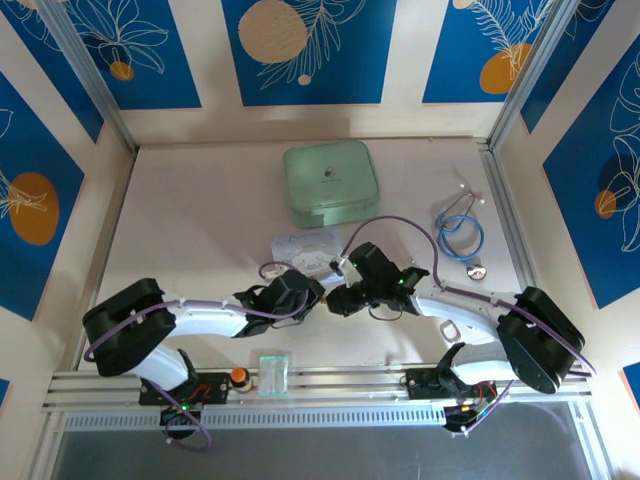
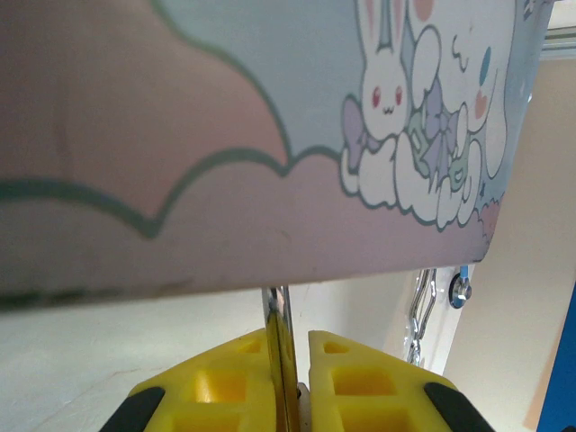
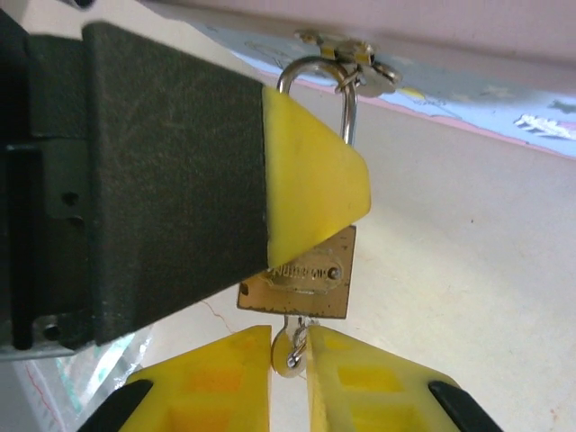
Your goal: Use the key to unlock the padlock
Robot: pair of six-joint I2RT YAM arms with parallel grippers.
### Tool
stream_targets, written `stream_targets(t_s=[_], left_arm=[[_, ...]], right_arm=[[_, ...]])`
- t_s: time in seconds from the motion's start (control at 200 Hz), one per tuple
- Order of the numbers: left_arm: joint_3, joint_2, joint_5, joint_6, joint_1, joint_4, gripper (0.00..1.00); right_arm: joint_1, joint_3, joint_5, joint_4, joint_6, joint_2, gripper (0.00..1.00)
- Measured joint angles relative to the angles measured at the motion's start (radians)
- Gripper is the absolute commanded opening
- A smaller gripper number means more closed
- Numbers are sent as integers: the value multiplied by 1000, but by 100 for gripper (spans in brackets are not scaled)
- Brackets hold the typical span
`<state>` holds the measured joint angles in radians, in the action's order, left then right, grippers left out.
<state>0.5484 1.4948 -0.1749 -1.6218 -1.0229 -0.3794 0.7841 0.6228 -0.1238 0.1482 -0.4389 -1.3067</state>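
Two claws meet mid-table. The right gripper (image 3: 290,346) has its fingers nearly together, pinched on the key (image 3: 287,351), whose shaft reaches the underside of the padlock (image 3: 306,279). The left gripper (image 2: 288,346) is clamped on the padlock (edge-on metal sliver between its pads in the left wrist view), and one yellow pad covers the upper body. The shackle (image 3: 348,99) loops up to a small metal ring at the edge of the lilac cartoon tin (image 2: 225,135). The pale table (image 1: 200,220) also holds a mint-green case (image 1: 328,183) further back and a blue stethoscope (image 1: 460,235) to the right. The surrounding walls carry blue leaf-print panels (image 1: 310,50).
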Motion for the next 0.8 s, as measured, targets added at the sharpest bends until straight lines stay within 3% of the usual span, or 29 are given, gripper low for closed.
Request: stream_targets(t_s=[0.17, 0.245, 0.555, 0.8], left_arm=[[-3, 0, 2, 0, 0, -2, 0], [-5, 0, 4, 0, 0, -2, 0], [-7, 0, 18, -4, 0, -9, 0], [-11, 0, 18, -4, 0, -6, 0]], right_arm=[[-18, 0, -31, -16, -6, -10, 17], [-16, 0, -33, -21, -6, -13, 22], [5, -12, 17, -29, -5, -4, 25], [41, -15, 60, -31, 3, -4, 33]])
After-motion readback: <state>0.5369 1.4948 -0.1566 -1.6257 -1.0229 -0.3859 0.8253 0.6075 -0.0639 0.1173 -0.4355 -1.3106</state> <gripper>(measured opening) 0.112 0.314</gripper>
